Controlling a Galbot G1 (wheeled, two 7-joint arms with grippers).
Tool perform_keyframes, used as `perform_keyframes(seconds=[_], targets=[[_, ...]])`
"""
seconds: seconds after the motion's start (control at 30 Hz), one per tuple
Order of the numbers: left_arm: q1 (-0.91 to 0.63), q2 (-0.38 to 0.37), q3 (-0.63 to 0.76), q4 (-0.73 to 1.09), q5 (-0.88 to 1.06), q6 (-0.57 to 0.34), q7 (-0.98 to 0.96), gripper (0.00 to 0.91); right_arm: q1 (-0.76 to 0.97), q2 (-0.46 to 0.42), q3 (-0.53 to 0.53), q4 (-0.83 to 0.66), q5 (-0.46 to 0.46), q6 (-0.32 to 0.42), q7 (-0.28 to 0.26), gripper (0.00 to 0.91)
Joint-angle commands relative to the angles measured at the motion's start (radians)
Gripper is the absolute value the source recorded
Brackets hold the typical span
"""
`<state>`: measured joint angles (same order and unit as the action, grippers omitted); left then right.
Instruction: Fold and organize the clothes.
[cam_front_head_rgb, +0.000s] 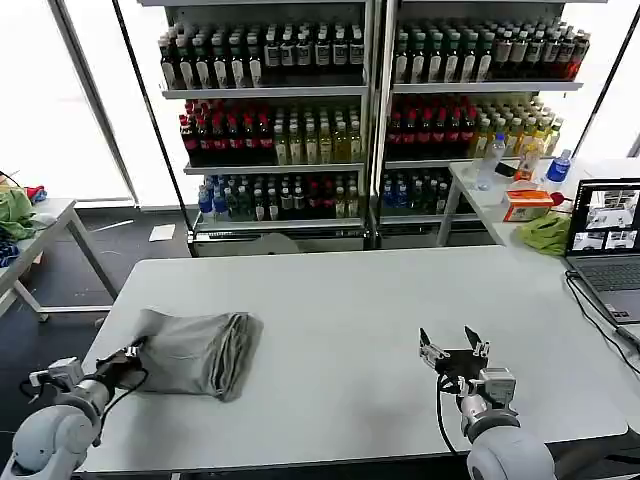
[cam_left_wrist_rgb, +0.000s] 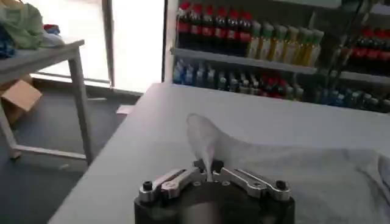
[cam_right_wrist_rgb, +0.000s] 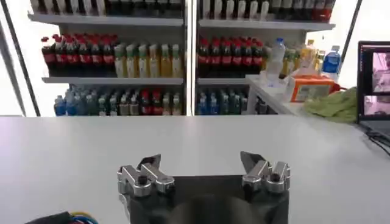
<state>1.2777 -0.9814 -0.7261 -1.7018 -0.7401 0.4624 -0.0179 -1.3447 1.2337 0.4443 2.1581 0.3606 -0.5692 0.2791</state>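
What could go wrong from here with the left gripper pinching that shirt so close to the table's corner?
1. The left gripper is shut on a thin pinch of the grey shirt; a pull could slip it free.
2. The shirt lies near the left front corner of the table, so dragging it that way may spill it over the edge.
3. The right gripper hovers open, well apart from the shirt, so nothing steadies the folded layers.

Soft matt cotton shirt (cam_front_head_rgb: 195, 352), smooth matt table (cam_front_head_rgb: 340, 300)

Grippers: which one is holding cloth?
The left gripper, shut on a pinch of the grey shirt at the table's left end. The right gripper hangs open, off bare table.
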Motion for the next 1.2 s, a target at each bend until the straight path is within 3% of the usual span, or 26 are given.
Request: perform_keyframes(seconds=[0.03, 0.2, 0.43, 0.7, 0.93, 1.2], targets=[[0.007, 0.132, -0.208, 0.043, -0.054, -0.007, -0.007, 0.000, 0.023, 0.002, -0.007, -0.025, 0.007, 0.005, -0.004, 0.907], [-0.003, 0.219, -0.260, 0.082, -0.051, -0.010, -0.001, 0.000, 0.042, 0.001, -0.008, -0.039, 0.023, 0.007, -0.004, 0.907], [-0.043, 0.259, -0.278, 0.097, -0.054, -0.018, 0.008, 0.000, 0.046, 0.000, -0.003, -0.040, 0.033, 0.008, -0.004, 0.907], [-0.027, 0.174, -0.247, 0.031, -0.038, -0.018, 0.012, 0.000, 0.024, -0.001, 0.010, -0.036, 0.031, 0.009, -0.001, 0.907], [-0.013, 0.074, -0.146, -0.173, -0.044, 0.013, -0.038, 0.000, 0.004, 0.002, 0.028, -0.022, 0.021, 0.006, 0.001, 0.907], [-0.052, 0.019, 0.202, -0.445, 0.013, 0.057, -0.109, 0.000, -0.003, 0.017, 0.036, -0.022, 0.013, -0.001, 0.004, 0.907]])
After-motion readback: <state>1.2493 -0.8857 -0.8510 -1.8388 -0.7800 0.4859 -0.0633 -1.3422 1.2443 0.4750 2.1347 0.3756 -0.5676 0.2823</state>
